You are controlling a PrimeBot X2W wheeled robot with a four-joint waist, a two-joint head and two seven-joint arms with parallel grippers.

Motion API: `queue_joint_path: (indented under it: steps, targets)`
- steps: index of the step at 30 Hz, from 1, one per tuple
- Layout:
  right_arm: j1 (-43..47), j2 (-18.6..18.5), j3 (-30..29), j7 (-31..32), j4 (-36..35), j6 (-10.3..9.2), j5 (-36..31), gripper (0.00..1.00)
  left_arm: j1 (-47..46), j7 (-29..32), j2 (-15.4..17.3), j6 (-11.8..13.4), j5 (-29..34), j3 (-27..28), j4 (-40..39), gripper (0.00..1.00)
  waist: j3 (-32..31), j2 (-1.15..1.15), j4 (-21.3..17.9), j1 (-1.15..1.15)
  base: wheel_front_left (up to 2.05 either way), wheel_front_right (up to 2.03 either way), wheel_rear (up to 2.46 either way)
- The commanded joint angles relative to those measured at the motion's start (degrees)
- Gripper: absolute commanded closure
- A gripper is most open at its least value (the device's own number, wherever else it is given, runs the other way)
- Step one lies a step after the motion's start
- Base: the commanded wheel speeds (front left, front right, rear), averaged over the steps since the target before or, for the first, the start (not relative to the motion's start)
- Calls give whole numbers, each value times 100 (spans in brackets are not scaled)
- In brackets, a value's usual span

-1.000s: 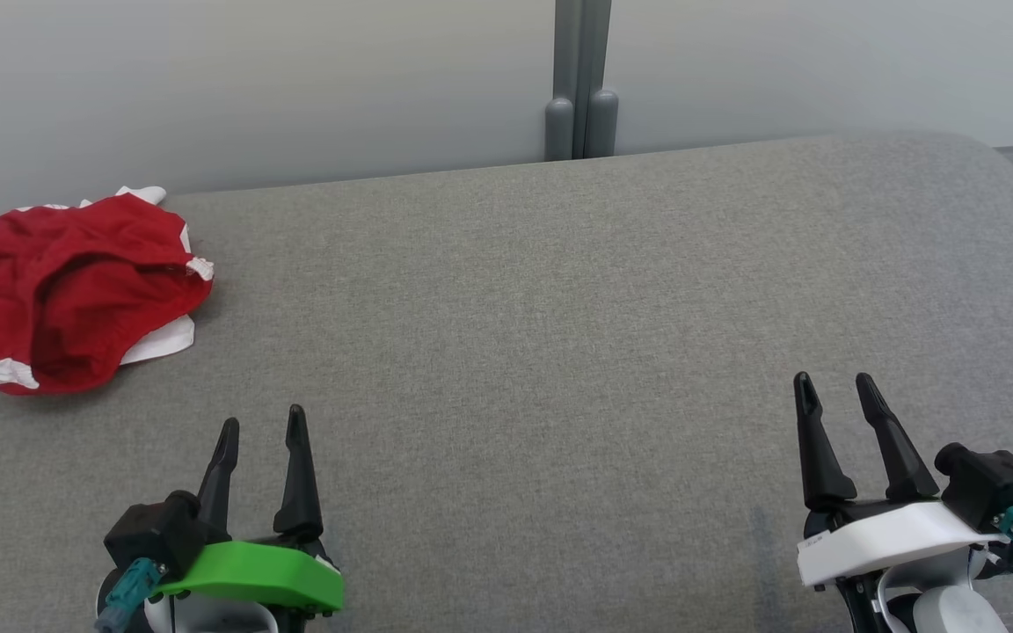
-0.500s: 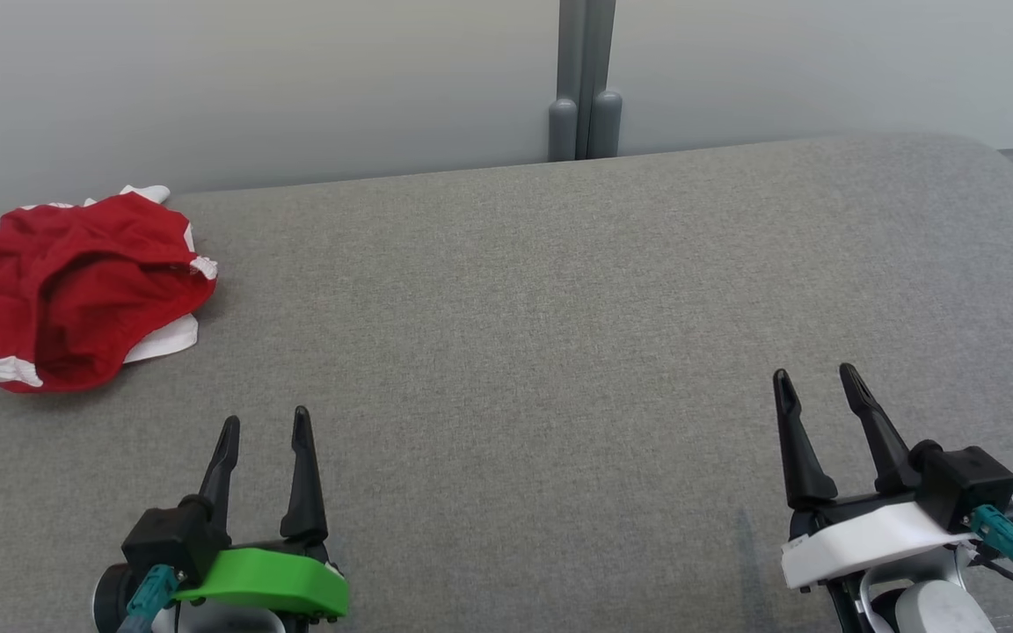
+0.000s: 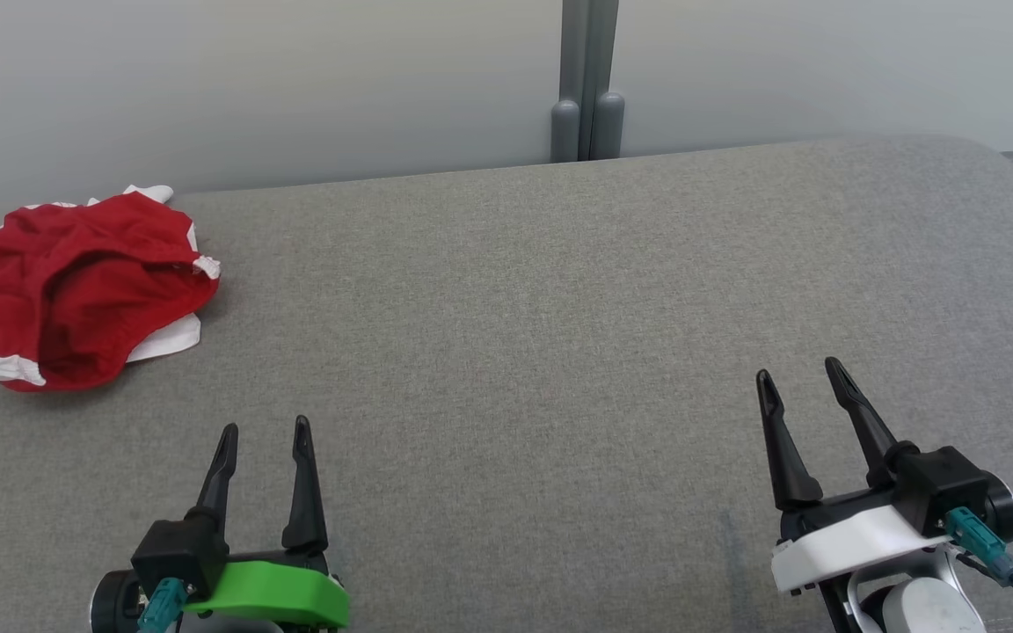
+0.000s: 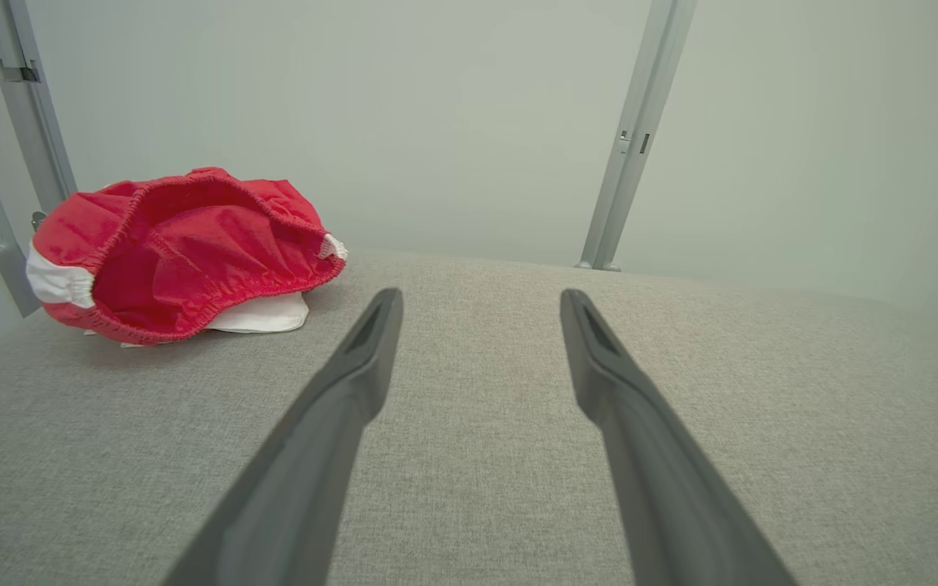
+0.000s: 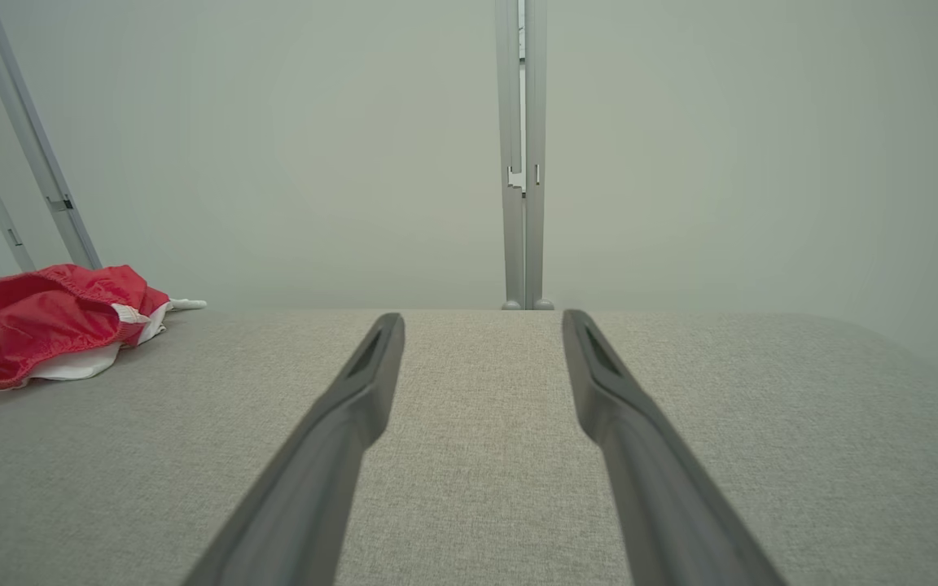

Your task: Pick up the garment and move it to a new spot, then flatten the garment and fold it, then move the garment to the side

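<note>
A crumpled red garment (image 3: pixel 76 290) with white trim lies bunched at the far left corner of the grey cushioned surface (image 3: pixel 524 308). The left wrist view has the garment (image 4: pixel 184 252) ahead and to the left, its elastic opening facing the camera. It lies far left in the right wrist view as the garment (image 5: pixel 46 317). My left gripper (image 3: pixel 265 431) stands open at the lower left, well short of the garment, with nothing between its fingers. Low on the right, my right gripper (image 3: pixel 801 374) is open and empty too.
A pale wall runs behind the surface, with a grey vertical post (image 3: pixel 586 79) at the middle of the far edge. The surface's rounded right corner (image 3: pixel 999 167) drops off at the upper right. A further grey post (image 4: pixel 25 122) stands behind the garment.
My right gripper has drifted a little left and away from me, still open. My left gripper has stayed about where it was. The garment lies as before.
</note>
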Motion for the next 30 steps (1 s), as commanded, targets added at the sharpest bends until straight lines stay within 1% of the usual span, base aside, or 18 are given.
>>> queue_joint_path:
  steps: [1, 5, 30]
  targets:
    - [-71, -31, 24, -59, 4, 2, -145, 0, 57, -55, 34, 20, 109, -16, 13, 0, 0, 0, -1, 0, 0, 0, 0]
    - [-72, -32, 42, -100, 6, 2, -298, 0, 75, -108, 36, 41, 213, -37, 29, 0, 0, 0, -6, 0, 0, 0, 0]
    - [-90, -31, 2, -91, 59, 2, -235, 0, 52, -92, 36, 26, 113, -62, 74, 0, -6, 0, 19, 0, 0, 0, 0]
